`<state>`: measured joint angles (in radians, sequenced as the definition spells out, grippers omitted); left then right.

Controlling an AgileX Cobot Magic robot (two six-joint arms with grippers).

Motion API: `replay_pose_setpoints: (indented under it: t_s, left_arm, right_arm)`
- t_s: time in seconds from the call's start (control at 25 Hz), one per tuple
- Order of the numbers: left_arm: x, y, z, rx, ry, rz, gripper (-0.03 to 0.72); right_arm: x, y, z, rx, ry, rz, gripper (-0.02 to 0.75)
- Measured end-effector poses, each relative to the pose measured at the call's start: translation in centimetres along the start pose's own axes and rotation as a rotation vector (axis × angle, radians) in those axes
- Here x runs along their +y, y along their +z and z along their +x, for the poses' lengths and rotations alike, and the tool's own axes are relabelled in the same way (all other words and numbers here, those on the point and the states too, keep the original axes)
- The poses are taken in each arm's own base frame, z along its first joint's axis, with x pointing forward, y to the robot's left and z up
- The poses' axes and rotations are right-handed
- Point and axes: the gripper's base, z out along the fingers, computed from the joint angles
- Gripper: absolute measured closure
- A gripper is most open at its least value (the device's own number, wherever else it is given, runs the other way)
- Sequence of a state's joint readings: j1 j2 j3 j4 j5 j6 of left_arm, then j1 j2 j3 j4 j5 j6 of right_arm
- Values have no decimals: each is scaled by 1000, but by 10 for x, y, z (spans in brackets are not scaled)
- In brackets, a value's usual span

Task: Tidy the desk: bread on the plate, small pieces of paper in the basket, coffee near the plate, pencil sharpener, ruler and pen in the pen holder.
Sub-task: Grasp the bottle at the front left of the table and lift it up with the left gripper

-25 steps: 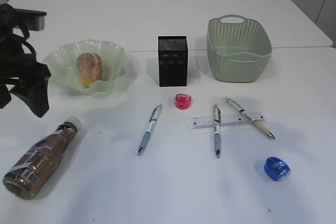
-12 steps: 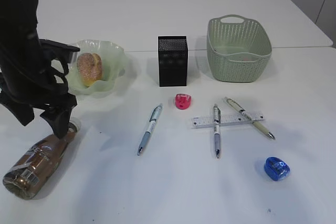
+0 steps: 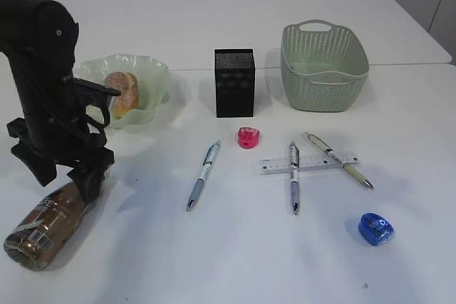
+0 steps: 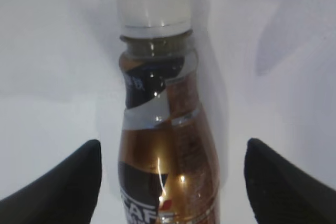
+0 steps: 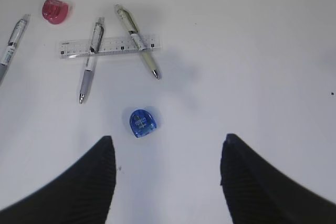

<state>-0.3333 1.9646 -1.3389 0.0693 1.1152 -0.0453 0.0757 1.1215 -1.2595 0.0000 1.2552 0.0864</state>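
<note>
The coffee bottle [image 3: 44, 224] lies on its side at the front left, cap toward the plate. My left gripper [image 3: 70, 173] is open and hangs over its neck; in the left wrist view the fingers [image 4: 170, 153] straddle the bottle [image 4: 163, 129] without touching. The bread [image 3: 121, 92] lies on the green plate [image 3: 158, 76]. My right gripper [image 5: 168, 140] is open and empty short of the blue sharpener [image 5: 142, 123]. A pink sharpener [image 3: 248, 137], a ruler [image 3: 322, 161] and three pens [image 3: 204, 174] [image 3: 293, 176] [image 3: 336, 158] lie mid-table.
The black pen holder [image 3: 234, 83] stands at the centre back. The green basket [image 3: 324, 65] stands at the back right. The blue sharpener [image 3: 375, 228] lies at the front right. Two pens lie across the ruler.
My left arm has swung in from the left edge and come down over the neck of the coffee bottle. Nothing on the table has moved.
</note>
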Motion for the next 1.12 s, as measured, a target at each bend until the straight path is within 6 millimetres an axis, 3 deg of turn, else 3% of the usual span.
replay_pose_setpoints:
  t_s: [0.6,0.84,1.12]
  left_arm:
    - [-2,31,-10,39,5,-2,95]
    - [-2,34,-11,32,6,-1,97]
    - [-2,34,-11,32,7,-3,212]
  right_arm:
    - [0,0,0,0,-10,0,244]
    - [0,0,0,0,-10,0,245]
    - [0,0,0,0,-10,0,245]
